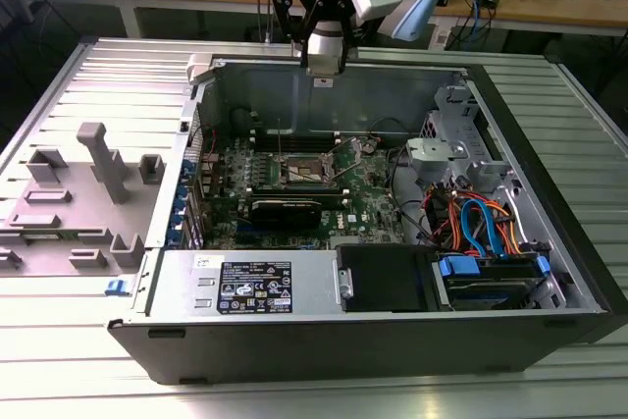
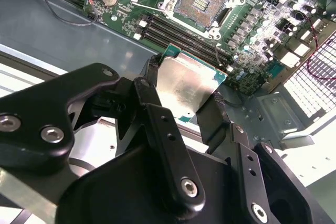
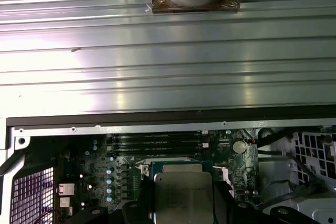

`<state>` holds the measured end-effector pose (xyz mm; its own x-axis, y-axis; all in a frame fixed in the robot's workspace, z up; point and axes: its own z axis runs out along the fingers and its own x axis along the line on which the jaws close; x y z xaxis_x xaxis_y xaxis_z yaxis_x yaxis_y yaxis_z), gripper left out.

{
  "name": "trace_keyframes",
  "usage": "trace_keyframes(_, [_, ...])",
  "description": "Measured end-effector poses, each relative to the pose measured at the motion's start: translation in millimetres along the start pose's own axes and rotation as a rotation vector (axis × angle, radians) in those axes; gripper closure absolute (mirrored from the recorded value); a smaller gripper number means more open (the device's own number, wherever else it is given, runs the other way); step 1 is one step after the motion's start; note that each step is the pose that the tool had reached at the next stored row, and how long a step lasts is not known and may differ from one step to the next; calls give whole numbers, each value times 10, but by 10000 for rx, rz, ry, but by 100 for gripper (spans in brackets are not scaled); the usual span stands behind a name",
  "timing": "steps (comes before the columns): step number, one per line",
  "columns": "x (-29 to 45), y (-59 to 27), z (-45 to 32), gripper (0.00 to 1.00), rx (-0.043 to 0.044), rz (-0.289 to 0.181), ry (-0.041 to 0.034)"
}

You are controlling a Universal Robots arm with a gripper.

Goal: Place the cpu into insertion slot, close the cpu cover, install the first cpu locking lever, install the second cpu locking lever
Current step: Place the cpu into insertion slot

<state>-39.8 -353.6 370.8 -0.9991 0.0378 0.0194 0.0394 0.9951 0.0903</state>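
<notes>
My gripper point(image 1: 324, 58) hangs above the back wall of the open computer case, shut on the cpu point(image 2: 185, 88), a flat square chip with a dull silver top. Black fingers point(image 2: 152, 72) clamp the chip's two opposite edges, as the first wrist view also shows, where the cpu point(image 3: 182, 190) sits between them. The insertion slot point(image 2: 202, 1) lies uncovered on the green motherboard, its dark centre bare, well below and ahead of the chip. In the exterior view the insertion slot point(image 1: 306, 172) is mid-board. Thin metal levers point(image 2: 217, 53) stand beside the socket. I cannot make out the cpu cover.
Long black memory slots point(image 2: 178, 32) run between chip and socket. A black card point(image 1: 294, 208) lies in front of the socket. The power supply point(image 1: 250, 287) and a drive cage with blue and orange cables point(image 1: 481, 228) fill the case front. A grey fixture point(image 1: 98, 164) stands at the exterior view's left.
</notes>
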Motion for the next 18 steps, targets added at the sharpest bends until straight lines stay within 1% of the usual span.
trace_keyframes(1, [0,-14,-1,46,2,0,0])
trace_keyframes(9, [-1,-33,-3,46,7,1,0])
trace_keyframes(11, [-2,-57,-5,46,14,0,-1])
trace_keyframes(18, [-3,-72,-6,46,27,1,-1])
